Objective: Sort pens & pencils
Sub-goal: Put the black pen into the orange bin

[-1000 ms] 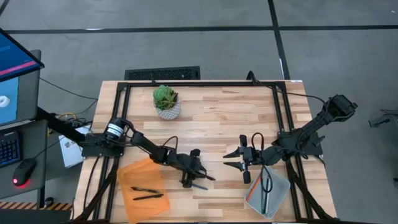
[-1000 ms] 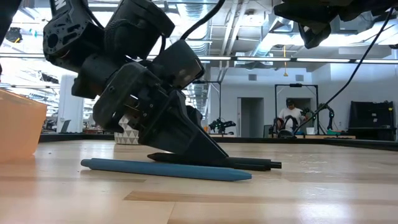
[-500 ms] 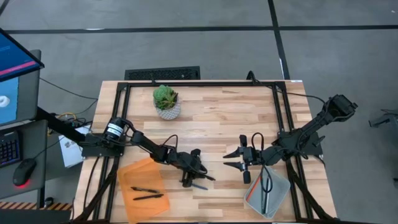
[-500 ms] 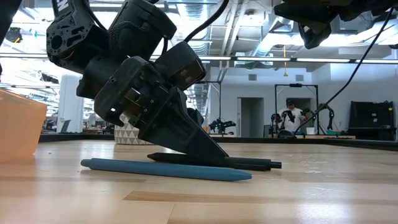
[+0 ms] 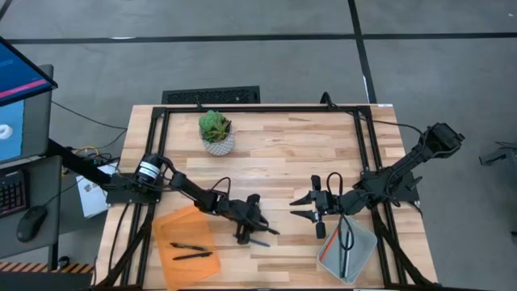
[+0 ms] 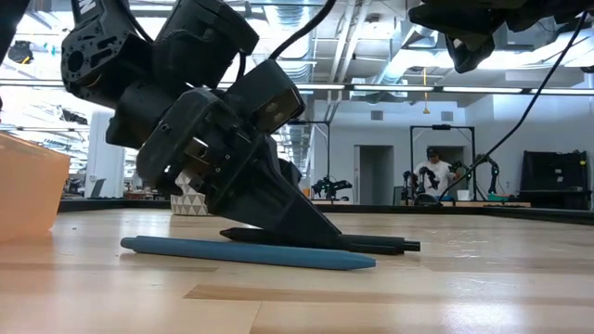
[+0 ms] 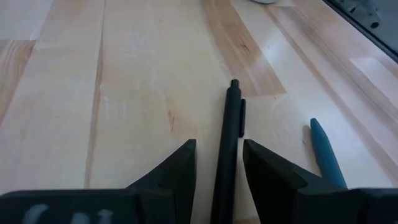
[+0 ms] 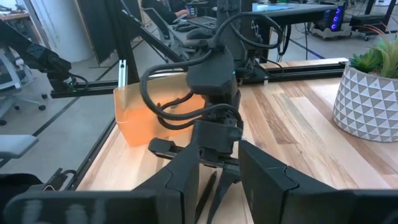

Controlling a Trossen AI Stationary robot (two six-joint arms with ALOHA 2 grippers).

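Note:
My left gripper (image 5: 252,230) is down at the table, tilted, and open. Its fingers stand on either side of a black pen (image 7: 227,149) that lies flat on the wood, with the cap end (image 6: 394,246) sticking out past the fingertips. A blue pen (image 6: 249,252) lies flat just beside it, nearer the table's near edge. Two more black pens (image 5: 191,250) lie in the orange tray (image 5: 174,226). Thin sticks, one dark and one orange (image 5: 346,242), lie in the grey tray (image 5: 363,250). My right gripper (image 5: 317,212) hangs open above the table beside the grey tray. My left gripper straddles the black pen's barrel (image 7: 225,180), coming slanting down from the table's left, with the fingers lying along the pen. A gap shows beside one finger (image 7: 180,165). I cannot tell whether the other finger (image 7: 264,165) touches the pen, which lies flat on the table.
A potted plant (image 5: 216,132) stands toward the far left of the table. A black frame runs around the table's edges (image 5: 258,107). Bare wood lies between the two arms. A person sits far off in the room behind (image 6: 429,176).

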